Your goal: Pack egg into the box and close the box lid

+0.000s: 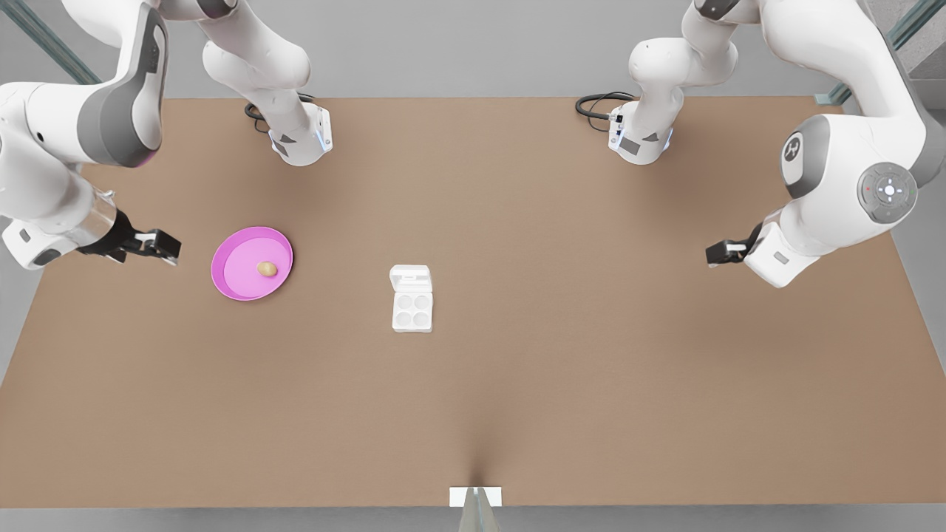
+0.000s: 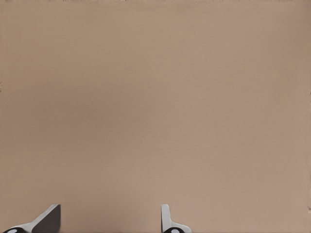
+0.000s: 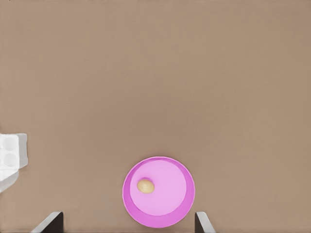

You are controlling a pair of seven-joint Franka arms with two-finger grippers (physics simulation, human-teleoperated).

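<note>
Brown table (image 1: pixel 517 384) against grey surroundings, egg (image 1: pixel 267 269) on pink plate (image 1: pixel 236 284) near one end, open box (image 1: pixel 412 309) mid-table, right gripper (image 1: pixel 159 244) spread wide beside plate, left gripper (image 1: pixel 720 253) spread over bare tabletop at the opposite end, box cut off in right wrist view.

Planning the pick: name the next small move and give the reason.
Probably lower the open right gripper over the egg. It lies loose on the pink plate, the egg carton has its lid open and cups empty, and the left gripper waits open far off.

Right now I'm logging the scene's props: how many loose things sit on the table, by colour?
Pink: 1, the plate
Tan-brown: 1, the egg on that plate
White: 1, the box, its box lid open
Total: 3
</note>
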